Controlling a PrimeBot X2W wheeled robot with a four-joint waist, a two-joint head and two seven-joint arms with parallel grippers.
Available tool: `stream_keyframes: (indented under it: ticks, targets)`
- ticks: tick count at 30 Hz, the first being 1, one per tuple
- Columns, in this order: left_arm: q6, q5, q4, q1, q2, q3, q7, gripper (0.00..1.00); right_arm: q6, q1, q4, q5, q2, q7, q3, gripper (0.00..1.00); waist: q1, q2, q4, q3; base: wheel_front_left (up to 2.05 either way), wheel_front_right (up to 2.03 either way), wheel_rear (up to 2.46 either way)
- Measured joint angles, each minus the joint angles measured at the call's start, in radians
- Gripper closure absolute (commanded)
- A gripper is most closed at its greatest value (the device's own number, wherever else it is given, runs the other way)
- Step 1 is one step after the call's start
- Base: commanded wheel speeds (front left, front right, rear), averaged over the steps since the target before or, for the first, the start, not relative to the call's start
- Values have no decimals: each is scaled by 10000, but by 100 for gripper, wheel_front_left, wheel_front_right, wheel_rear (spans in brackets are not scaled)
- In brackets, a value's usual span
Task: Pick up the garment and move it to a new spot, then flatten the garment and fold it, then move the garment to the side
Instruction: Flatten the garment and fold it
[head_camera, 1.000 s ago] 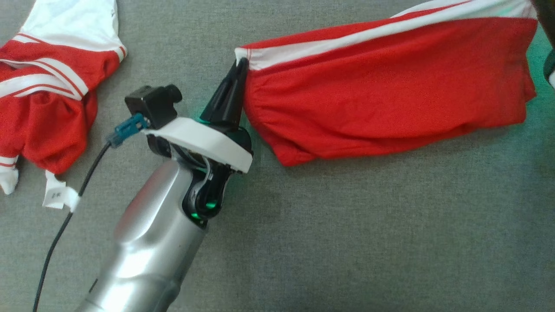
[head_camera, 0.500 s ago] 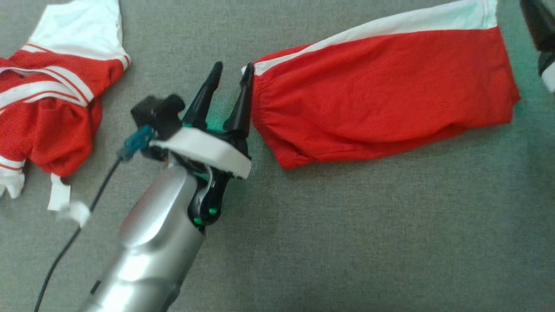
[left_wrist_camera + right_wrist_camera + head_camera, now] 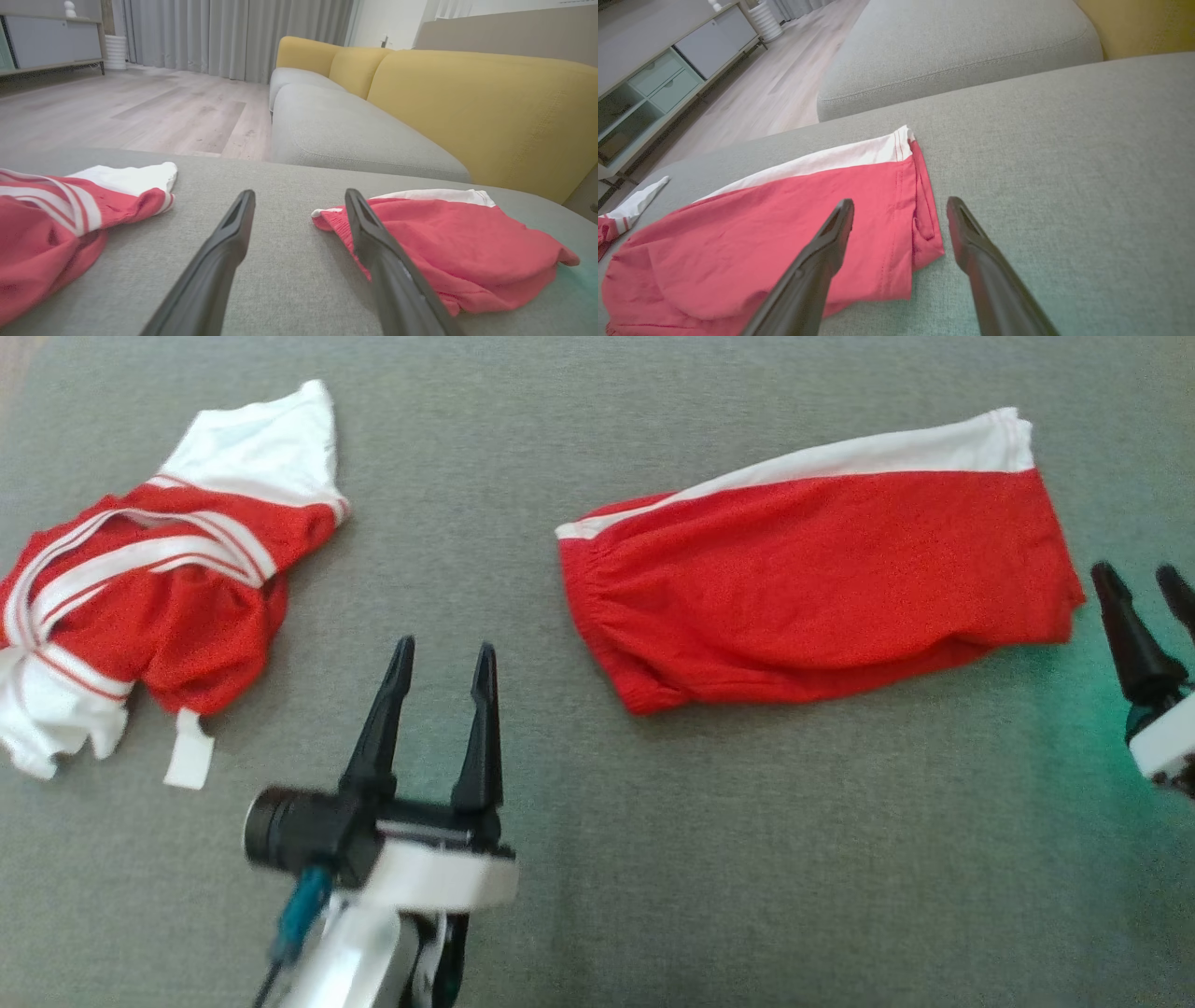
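Head view: folded red garment [image 3: 822, 588] with a white side stripe lies flat on grey cushion [image 3: 747, 859], right of centre, long axis left-right, gathered waist end facing left. Left gripper [image 3: 444, 646] at lower left, jaws spread wide, nothing between them, near the waist end but apart from it. Right gripper [image 3: 1134, 571] at right edge, jaws also apart and empty, just beside the hem end; contact cannot be told. Crumpled red-and-white jersey [image 3: 168, 588] at far left on the same cushion, well apart from the garment, white tag [image 3: 189, 761] sticking out. Left wrist view: yellow sofa back [image 3: 490, 107] and wood floor [image 3: 140, 107] behind
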Motion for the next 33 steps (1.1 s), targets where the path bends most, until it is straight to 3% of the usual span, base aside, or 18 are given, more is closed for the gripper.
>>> stream_keyframes:
  ticks: [4, 9, 20, 21, 22, 33]
  targets:
    - [23, 767, -698, 918, -178, 303, -2, 0, 0, 92, 207, -811, 681, 188, -823, 0, 0, 0, 323, 32, 0, 0, 0]
    - [-297, 1091, -723, 1129, -426, 418, -2, 0, 0, -580, 903, -1434, 1122, 811, -1381, 0, 1, 0, 661, 213, 0, 0, 0]
    - [-725, 1756, -763, 908, -715, 522, -15, 0, 0, -2266, 2955, -2351, 1057, 1787, -2192, 1, 3, 0, 1464, 715, 0, 0, 0]
    - [-725, 1778, -761, 909, -717, 539, -15, 0, 0, -2323, 2968, -2261, 1057, 1810, -2159, 55, 3, 0, 1473, 719, 0, 0, 0]
    - [-723, 1799, -759, 913, -719, 562, -15, 0, 0, -2336, 2966, -2150, 1057, 1827, -2075, 100, 3, 0, 1462, 714, 0, 0, 0]
    - [-825, 2213, -587, 965, -731, 780, -15, 0, 0, -1598, 2997, -1496, 878, 1208, -1801, 100, 2, 0, 774, 220, 0, 0, 0]
